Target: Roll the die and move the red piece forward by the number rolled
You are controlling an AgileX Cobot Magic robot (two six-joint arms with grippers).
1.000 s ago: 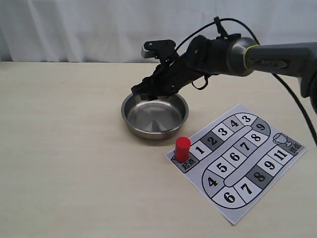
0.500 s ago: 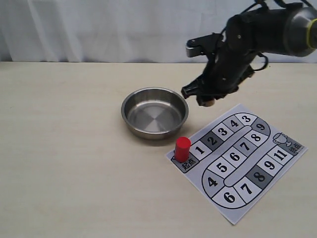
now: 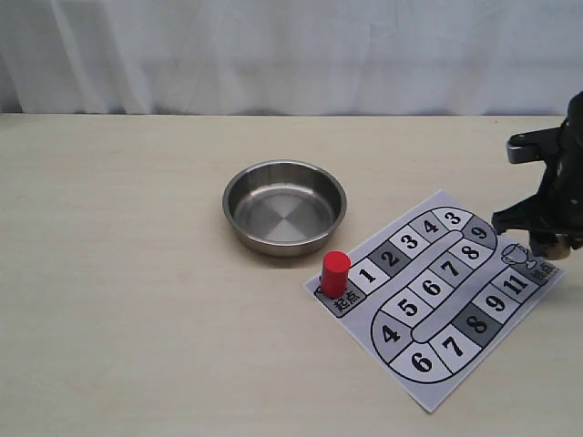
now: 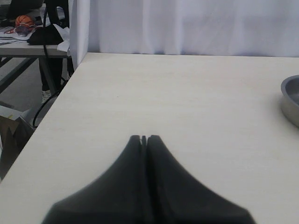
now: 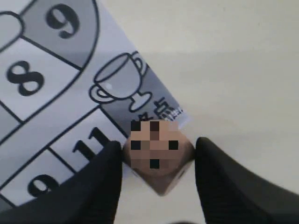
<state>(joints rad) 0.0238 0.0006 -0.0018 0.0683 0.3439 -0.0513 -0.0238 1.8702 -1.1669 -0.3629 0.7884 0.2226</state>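
The die (image 5: 159,156), a pale beige cube, is held between the two black fingers of my right gripper (image 5: 159,161), which is shut on it just above the cup picture at the end of the board (image 5: 51,107). In the exterior view that gripper (image 3: 549,244) hangs at the far right edge over the board's (image 3: 437,291) last squares. The red piece (image 3: 335,271) stands upright on the start square at the board's near-left corner. My left gripper (image 4: 144,138) is shut on nothing, high over bare table, and is out of the exterior view.
A steel bowl (image 3: 285,208) stands empty left of the board; its rim (image 4: 290,98) shows in the left wrist view. White curtains run along the back. The table's left edge (image 4: 51,107) drops off near my left gripper.
My right arm moved away from the bowl and swung right across the board with the die in its grip, ending at the far right. The red piece and bowl stayed put.
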